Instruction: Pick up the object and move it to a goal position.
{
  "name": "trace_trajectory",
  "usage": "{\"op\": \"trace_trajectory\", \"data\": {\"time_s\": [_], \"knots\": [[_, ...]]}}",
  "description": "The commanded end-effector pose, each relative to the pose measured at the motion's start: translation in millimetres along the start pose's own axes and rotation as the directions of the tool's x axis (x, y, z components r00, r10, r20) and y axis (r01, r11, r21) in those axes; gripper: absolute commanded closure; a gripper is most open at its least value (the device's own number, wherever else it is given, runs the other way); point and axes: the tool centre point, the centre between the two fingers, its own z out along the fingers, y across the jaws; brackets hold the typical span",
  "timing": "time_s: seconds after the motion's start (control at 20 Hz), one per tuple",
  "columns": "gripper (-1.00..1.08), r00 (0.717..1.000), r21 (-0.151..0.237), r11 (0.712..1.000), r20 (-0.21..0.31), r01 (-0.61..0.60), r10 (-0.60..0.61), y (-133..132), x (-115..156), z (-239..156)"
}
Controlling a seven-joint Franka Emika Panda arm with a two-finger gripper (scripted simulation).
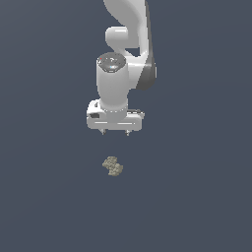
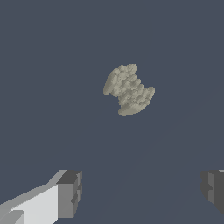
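tan-grey rock chunk (image 1: 112,167) lies apart from our gripper (image 1: 115,132), fingers (image 2: 70,192) spread wide, so we should centre over its narrow waist before descending.

A: How many things are there?
B: One small, lumpy tan-grey rock-like chunk (image 1: 112,167).
A: And arms?
B: One white arm (image 1: 123,54), one white gripper (image 1: 115,132) with two grey fingertips (image 2: 70,194).

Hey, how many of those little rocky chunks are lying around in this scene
1. The single tan-grey chunk lies on the dark floor, below the open gripper and untouched by it. The wrist view shows the same one; no others appear.
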Motion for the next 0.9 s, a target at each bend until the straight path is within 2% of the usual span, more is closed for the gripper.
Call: {"op": "trace_trajectory", "data": {"time_s": [0.0, 0.45, 0.85], "knots": [[-0.92, 1.0, 0.0, 1.0, 0.0, 0.0, 0.0, 0, 0, 0], [-0.92, 0.998, -0.013, 0.999, -0.046, 0.05, -0.05, -10, 13, -20], [-0.92, 0.997, -0.013, 0.998, -0.043, 0.066, -0.066, -10, 15, -17]]}}
